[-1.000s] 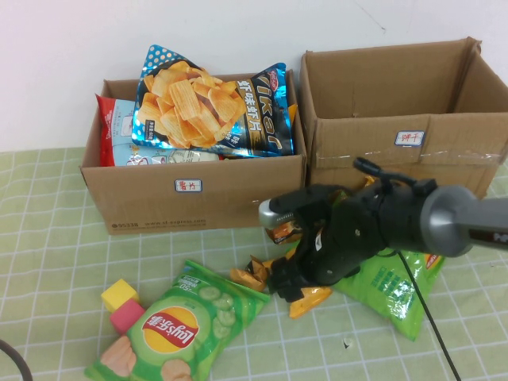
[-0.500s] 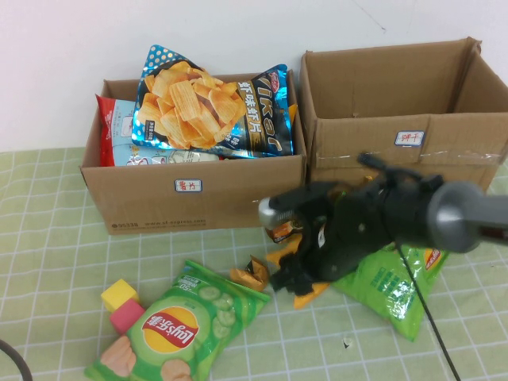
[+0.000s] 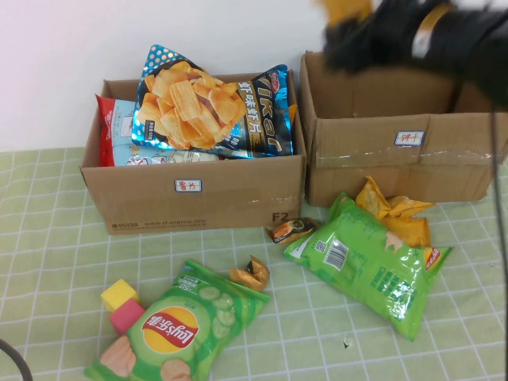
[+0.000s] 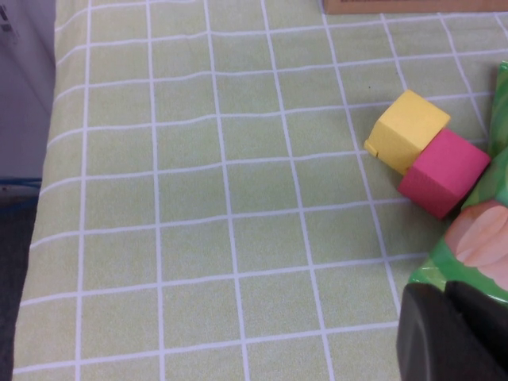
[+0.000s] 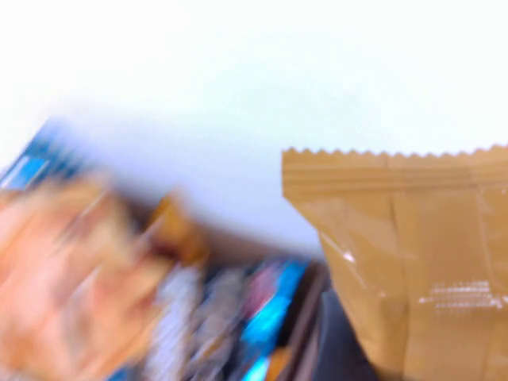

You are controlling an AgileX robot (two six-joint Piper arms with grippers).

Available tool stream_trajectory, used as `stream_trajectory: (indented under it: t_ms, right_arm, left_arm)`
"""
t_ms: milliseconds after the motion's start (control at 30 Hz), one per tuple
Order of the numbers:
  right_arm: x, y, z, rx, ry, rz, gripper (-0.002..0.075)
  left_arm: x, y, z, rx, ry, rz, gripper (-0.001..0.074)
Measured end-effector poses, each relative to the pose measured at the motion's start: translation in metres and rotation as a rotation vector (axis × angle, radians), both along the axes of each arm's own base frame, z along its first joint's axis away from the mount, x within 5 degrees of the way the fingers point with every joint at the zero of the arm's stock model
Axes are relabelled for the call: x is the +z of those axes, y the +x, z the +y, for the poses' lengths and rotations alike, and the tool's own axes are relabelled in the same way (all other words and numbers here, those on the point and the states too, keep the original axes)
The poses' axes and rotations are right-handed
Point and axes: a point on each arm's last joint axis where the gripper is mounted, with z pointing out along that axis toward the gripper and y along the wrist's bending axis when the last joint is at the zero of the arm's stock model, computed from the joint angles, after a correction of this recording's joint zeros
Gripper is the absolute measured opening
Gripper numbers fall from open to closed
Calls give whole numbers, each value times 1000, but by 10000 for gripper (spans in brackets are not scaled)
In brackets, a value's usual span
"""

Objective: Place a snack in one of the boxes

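Note:
My right gripper (image 3: 355, 22) is raised at the top of the high view, above the left rear corner of the right cardboard box (image 3: 397, 155). It is shut on an orange snack packet (image 3: 346, 9), which fills the right part of the right wrist view (image 5: 413, 262). The arm is blurred by motion. The left cardboard box (image 3: 190, 194) holds a blue chips bag (image 3: 210, 103) and other packs. My left gripper (image 4: 452, 333) is shut and empty, well above the table beside a green Lay's bag (image 4: 476, 246), and is out of the high view.
On the table lie a green Lay's bag (image 3: 178, 325), a second green bag (image 3: 365, 262), orange packets (image 3: 394, 213), two small packets (image 3: 291, 230) (image 3: 252, 274), a yellow block (image 3: 119, 294) and a pink block (image 3: 127, 316).
My right arm rose from the table in front of the boxes to above the right box, carrying an orange packet. The green bag it covered now shows fully.

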Motion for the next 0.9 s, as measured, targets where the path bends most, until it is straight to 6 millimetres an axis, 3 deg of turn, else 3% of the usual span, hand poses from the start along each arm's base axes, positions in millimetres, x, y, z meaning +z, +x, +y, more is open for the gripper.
stream_trajectory:
  t_ms: [100,233,400,467,533,667,800,900]
  right_arm:
    - [1,29,-18,-73,74,-25,427]
    - [-28,63,-23,-146,118,52,514]
    - [-58,86,-22,-243,84,216,617]
    - [-53,87,-23,-268,76,242,621]
    - [-30,85,-26,-283,65,228,600]
    - [15,71,-34,-266,11,188,468]
    - [50,43,-42,-209,-72,213,175]
    - [63,26,-47,-167,-146,253,52]
  left_arm:
    - [0,0,0,0,0,-1,-1]
    - [0,0,0,1,0,-2,-1]
    - [0,0,0,1,0,-2,-1]
    - [0,0,0,1,0,-2,-1]
    - [0,0,0,1,0,-2,-1]
    - [0,0,0,-3,5,-2,-1]
    - [0,0,0,-6,11,-5,-1]
    - [0,0,0,-10,17,-8,-1]
